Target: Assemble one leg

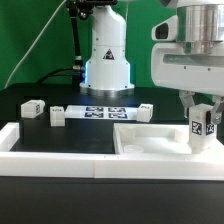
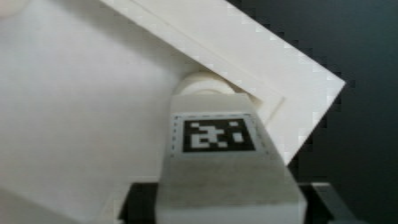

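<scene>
- Your arm's base [image 1: 107, 58] is standing at the back, near the middle of the exterior view.
- Your wrist [image 1: 188, 62] is hanging at the exterior view's right, with the links above it running out of frame.
- Your gripper [image 1: 200, 118] is pointing straight down.
- Its jaws are pressing in on the leg [image 1: 201, 128], gripping it upright between them.
</scene>
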Tool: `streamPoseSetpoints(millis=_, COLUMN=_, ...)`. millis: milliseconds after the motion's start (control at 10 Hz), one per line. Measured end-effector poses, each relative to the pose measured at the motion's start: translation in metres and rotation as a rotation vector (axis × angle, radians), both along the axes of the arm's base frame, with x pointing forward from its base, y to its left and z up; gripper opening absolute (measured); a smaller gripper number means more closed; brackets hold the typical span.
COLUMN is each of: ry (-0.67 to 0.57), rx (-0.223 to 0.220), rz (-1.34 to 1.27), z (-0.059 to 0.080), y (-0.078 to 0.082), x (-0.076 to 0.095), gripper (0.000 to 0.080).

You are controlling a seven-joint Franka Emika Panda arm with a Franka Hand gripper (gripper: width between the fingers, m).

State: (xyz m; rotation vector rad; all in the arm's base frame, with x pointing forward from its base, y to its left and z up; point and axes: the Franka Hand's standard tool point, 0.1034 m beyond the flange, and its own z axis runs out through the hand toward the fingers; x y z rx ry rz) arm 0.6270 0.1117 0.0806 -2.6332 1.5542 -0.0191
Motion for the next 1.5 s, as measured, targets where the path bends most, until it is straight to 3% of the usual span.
streamPoseSetpoints(millis=200, ry=-0.002, rx=-0.001, rz=0.044, z=-0.0001, y=-0.0001, x=0.0000, gripper=0.0304)
streamPoseSetpoints(millis=300, ry=-0.007, rx=-0.005, rz=0.129, z=0.0003, y=-0.0007, x=0.0004, gripper=0.0548)
streamPoseSetpoints(millis=400, ry=-0.011, rx=-0.008, rz=0.179, z=0.0002, y=-0.0008, x=0.0004, gripper=0.0548)
streamPoseSetpoints(millis=600, ry=-0.020, rx=-0.019, rz=0.394, z=0.0012, y=0.0013, x=0.0004, gripper=0.0642)
streamPoseSetpoints(millis=1200, ry=-0.014, rx=-0.033, rz=0.992, z=-0.0032, y=0.0077, x=0.0053, gripper=0.0649)
streamPoseSetpoints(millis=1500, ry=-0.019, rx=-0.080, rz=1.237, z=-0.0019, y=0.0071, x=0.0071, gripper=0.0649)
